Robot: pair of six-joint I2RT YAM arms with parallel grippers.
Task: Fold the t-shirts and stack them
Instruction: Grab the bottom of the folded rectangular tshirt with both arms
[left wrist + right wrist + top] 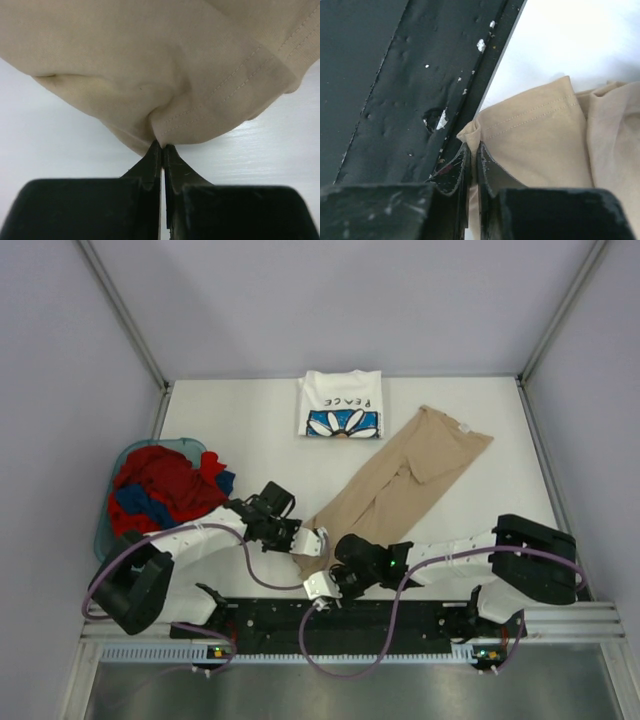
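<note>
Tan t-shirt [400, 485] is stretching from upper right toward lower middle, both grippers [162, 147] [472, 150] pinching only thin hem; uneven pulling is risking slippage.

Left hand [162, 147] and right hand [472, 150] pinched closed.

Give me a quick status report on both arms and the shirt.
Both grippers, left and right, shut on tan shirt hem. Shirt stretched diagonally across table. Nothing in the way.
</note>
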